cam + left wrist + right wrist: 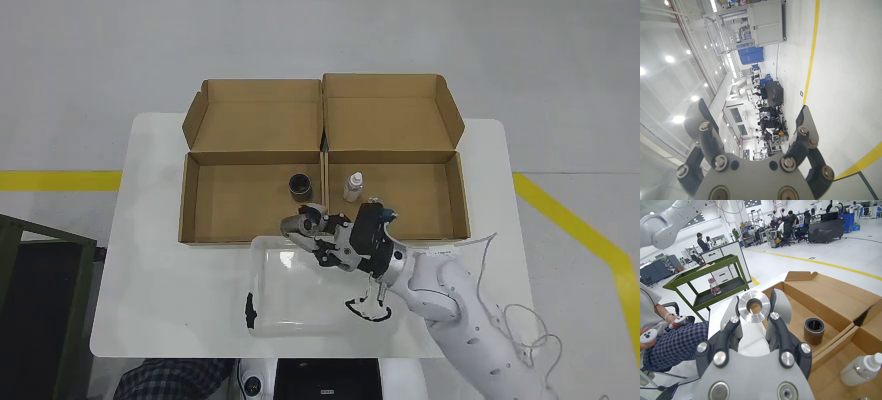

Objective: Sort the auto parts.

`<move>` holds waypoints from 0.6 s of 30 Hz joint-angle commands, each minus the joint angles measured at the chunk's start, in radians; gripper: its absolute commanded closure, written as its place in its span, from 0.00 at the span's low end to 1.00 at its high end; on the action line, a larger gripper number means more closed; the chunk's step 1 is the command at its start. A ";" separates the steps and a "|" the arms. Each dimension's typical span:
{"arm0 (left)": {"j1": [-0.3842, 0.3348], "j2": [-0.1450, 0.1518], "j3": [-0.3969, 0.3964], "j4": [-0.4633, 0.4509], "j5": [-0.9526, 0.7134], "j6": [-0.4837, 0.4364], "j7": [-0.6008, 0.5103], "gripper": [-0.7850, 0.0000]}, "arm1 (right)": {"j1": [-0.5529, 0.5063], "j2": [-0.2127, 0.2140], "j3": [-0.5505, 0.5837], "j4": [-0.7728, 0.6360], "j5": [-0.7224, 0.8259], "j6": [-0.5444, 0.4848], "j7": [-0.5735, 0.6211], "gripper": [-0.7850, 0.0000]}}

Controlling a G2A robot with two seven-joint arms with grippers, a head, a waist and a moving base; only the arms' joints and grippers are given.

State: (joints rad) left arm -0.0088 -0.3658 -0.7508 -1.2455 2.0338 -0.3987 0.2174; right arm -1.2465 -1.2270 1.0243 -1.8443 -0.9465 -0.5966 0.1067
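Clamping right gripper (pixel 755 303) fingers on metal ring (pixel 761 315), I am holding it over near edge of left box (pixel 230 200), judging it is joining black cylinder (pixel 299 184). Bottle (pixel 353 185) is standing in right box (pixel 420 195). Left gripper (pixel 753 108) fingers are hanging apart, idle.

Right arm (pixel 440 295): glossy white rounded shells, thin white cable (pixel 512 318) looping beside. Right gripper (pixel 754 303): black linkage fingers (pixel 778 328), pale grey pads (pixel 782 303), round silver screws (pixel 787 356), grey wrist plate (pixel 753 374) with two recessed bolts. Left gripper (pixel 753 108): same build.
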 commanded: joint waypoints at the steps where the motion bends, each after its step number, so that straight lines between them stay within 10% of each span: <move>1: 0.000 0.000 0.000 0.000 0.000 0.000 0.000 0.00 | 0.001 0.000 0.000 0.001 0.002 0.002 -0.001 1.00; 18: 0.000 0.000 0.000 0.000 0.000 0.000 0.000 0.00 | 0.094 -0.004 -0.034 0.014 -0.196 0.087 0.223 1.00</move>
State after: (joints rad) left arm -0.0088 -0.3658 -0.7508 -1.2455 2.0338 -0.3987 0.2174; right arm -1.1643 -1.2293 0.9950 -1.8380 -1.1429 -0.5084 0.3194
